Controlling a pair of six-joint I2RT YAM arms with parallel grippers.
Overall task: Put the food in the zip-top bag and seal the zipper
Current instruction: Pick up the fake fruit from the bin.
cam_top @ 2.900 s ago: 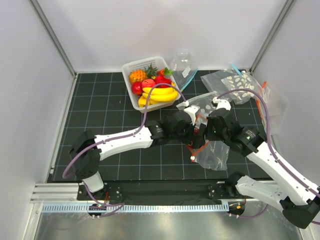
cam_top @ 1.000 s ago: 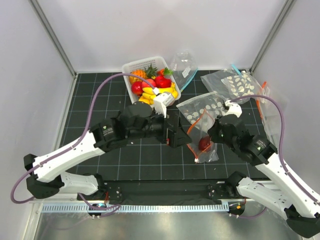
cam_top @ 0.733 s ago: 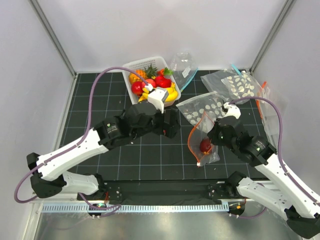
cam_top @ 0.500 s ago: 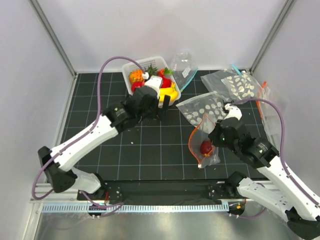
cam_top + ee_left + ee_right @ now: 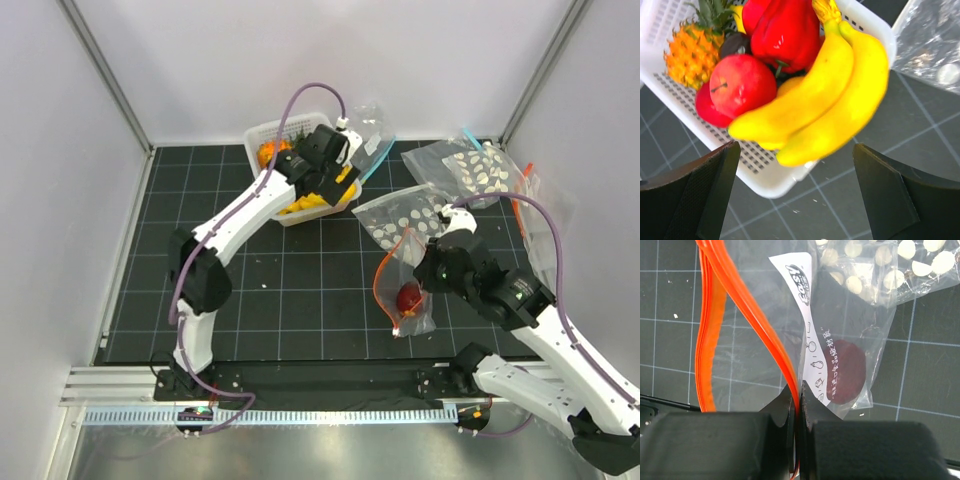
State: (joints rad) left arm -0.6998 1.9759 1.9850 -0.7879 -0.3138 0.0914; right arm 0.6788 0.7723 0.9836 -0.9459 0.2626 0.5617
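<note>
My right gripper (image 5: pixel 799 395) is shut on the orange-red zipper (image 5: pixel 760 325) of the clear zip-top bag (image 5: pixel 408 285) and holds its mouth open above the mat. A dark maroon round fruit (image 5: pixel 843 372) lies inside, beside the white label (image 5: pixel 812 330); it shows red in the top view (image 5: pixel 409 296). My left gripper (image 5: pixel 800 200) is open and empty above the white basket (image 5: pixel 770 177). The basket holds a yellow banana bunch (image 5: pixel 830 110), red fruits (image 5: pixel 742 85), a red pepper-like fruit (image 5: pixel 785 30) and a pineapple (image 5: pixel 690 55).
A clear bag with a blue zip strip (image 5: pixel 368 135) stands right of the basket (image 5: pixel 262 134). Clear bags dotted with white discs (image 5: pixel 470 165) lie at the back right, one (image 5: pixel 405 215) touching the held bag. Grey walls enclose the black gridded mat (image 5: pixel 200 250).
My left arm has swung from beside the bag back to the basket, its gripper open and empty. The right gripper has kept hold of the zipper, the bag with the fruit barely moving.
</note>
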